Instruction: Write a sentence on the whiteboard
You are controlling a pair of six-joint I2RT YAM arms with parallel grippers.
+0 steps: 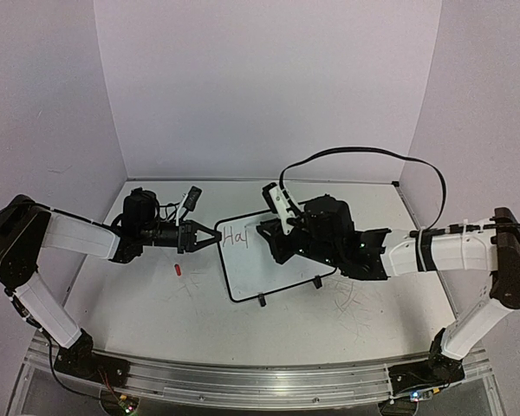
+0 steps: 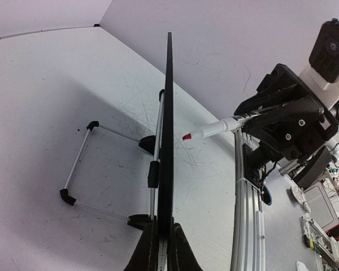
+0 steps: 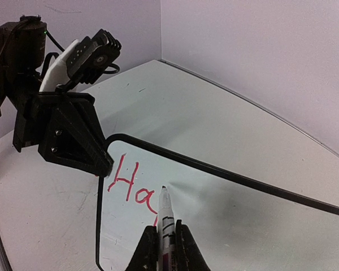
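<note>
The whiteboard (image 1: pixel 264 270) stands tilted at mid-table and shows edge-on in the left wrist view (image 2: pixel 169 101). My left gripper (image 1: pixel 215 237) is shut on its left edge (image 2: pixel 163 245). Red lettering (image 3: pixel 127 182) at the board's top left reads "Ha" with a partial stroke after it; it also shows in the top view (image 1: pixel 235 234). My right gripper (image 3: pixel 165 248) is shut on a white marker (image 3: pixel 166 217), held over the board (image 3: pixel 248 226) just right of the lettering. In the left wrist view the marker's red tip (image 2: pixel 186 136) is a short way off the board face.
A small red cap (image 1: pixel 178 269) lies on the table left of the board. The board's wire stand with black feet (image 2: pixel 79 164) sticks out behind it. The right arm's black cable (image 1: pixel 364 154) loops above the table. Purple walls close the back and sides.
</note>
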